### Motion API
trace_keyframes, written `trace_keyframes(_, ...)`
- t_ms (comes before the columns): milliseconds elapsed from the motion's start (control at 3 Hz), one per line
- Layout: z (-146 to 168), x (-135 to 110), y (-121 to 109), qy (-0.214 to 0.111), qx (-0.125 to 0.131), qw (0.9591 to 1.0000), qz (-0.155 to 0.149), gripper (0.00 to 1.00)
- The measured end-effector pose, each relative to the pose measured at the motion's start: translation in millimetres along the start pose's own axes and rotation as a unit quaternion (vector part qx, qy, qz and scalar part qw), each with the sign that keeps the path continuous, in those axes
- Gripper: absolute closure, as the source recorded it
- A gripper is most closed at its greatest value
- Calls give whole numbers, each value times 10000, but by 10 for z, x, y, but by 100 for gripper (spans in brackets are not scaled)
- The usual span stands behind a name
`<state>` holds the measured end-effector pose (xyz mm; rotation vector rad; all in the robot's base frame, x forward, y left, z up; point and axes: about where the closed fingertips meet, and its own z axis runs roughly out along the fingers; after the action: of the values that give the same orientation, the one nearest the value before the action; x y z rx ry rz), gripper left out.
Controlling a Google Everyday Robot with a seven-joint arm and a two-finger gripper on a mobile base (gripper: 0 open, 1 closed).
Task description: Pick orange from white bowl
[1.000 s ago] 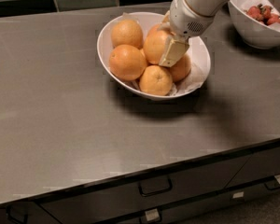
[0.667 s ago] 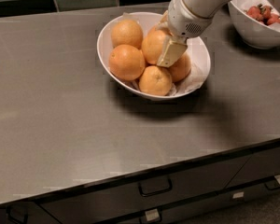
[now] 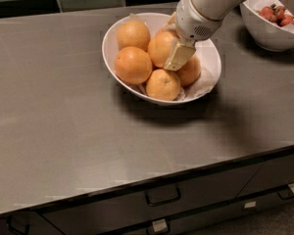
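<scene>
Gripper [image 3: 172, 48] against orange [image 3: 157, 45] inside rim of white bowl [image 3: 110, 55] (clamped or not: cannot tell)

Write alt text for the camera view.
The robot's claw reaches into a white bowl of oranges on a grey counter, down beside the middle orange. A second bowl holding red berries sits at far right, with drawers below.
</scene>
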<state>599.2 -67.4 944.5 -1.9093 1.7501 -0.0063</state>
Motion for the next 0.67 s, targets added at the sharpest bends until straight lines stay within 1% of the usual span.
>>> trace_keyframes(333,-7,-3,-9,-4,-2,10000,1,95)
trace_keyframes(667,1,3,-15,-15,7,10000,18,100)
